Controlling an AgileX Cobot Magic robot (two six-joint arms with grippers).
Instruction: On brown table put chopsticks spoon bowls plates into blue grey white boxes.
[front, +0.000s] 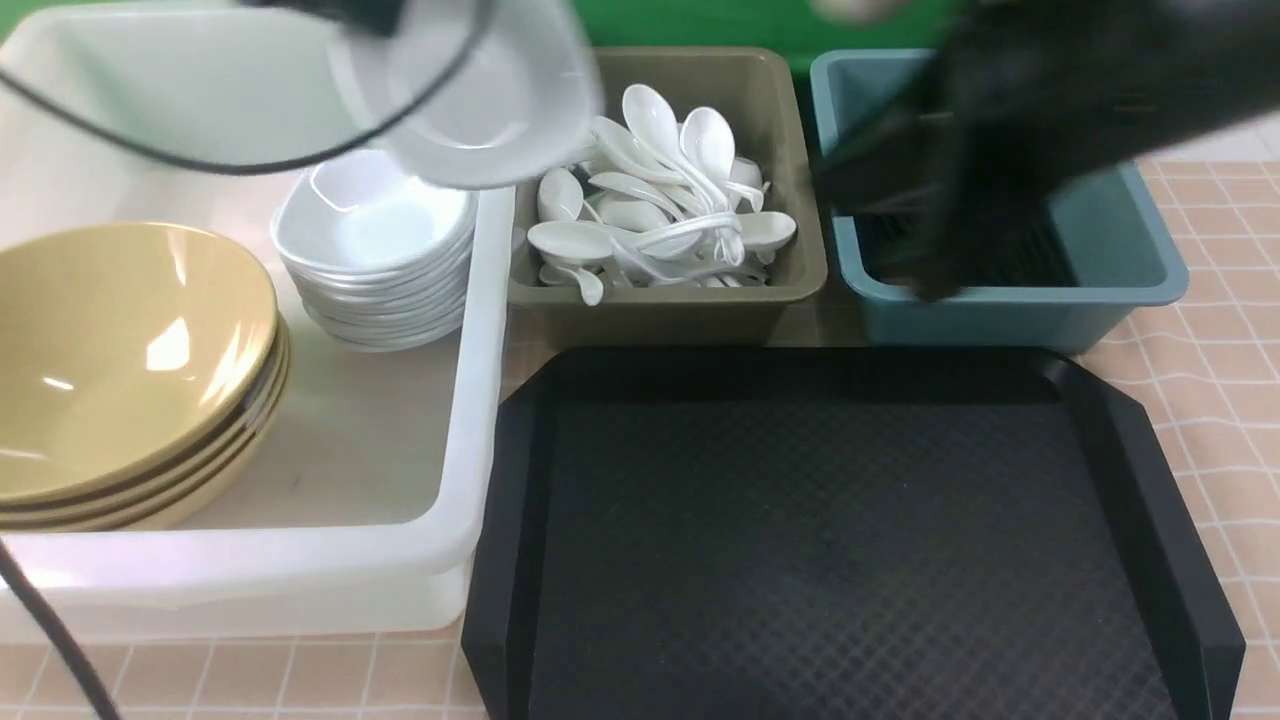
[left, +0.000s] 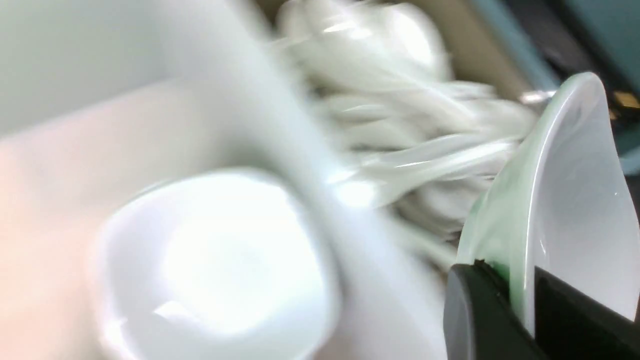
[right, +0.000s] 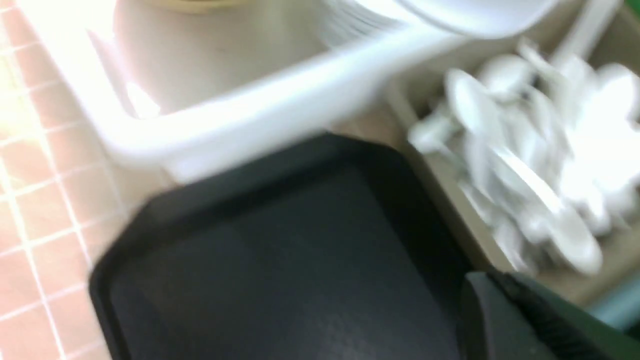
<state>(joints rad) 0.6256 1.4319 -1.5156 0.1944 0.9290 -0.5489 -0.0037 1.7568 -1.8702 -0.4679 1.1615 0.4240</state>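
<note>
Pinches tilted plate (front: 490, 110) by rim in left gripper (left: 520, 295), above far corner of white tub (front: 480, 420), near stacked plates (front: 375, 250). Hangs right gripper (front: 930, 280), closed, blurred, over blue box (front: 1000, 310). Shows bowls (front: 120, 350) stacked in tub, spoons (front: 650, 220) in grey box (front: 680, 315).

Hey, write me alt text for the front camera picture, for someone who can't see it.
A blurred white dish hangs above a stack of white dishes beside stacked yellow bowls in a white tub. Behind a black tray, a grey bin holds white spoons, and the blurred right arm is over a blue bin.
</note>
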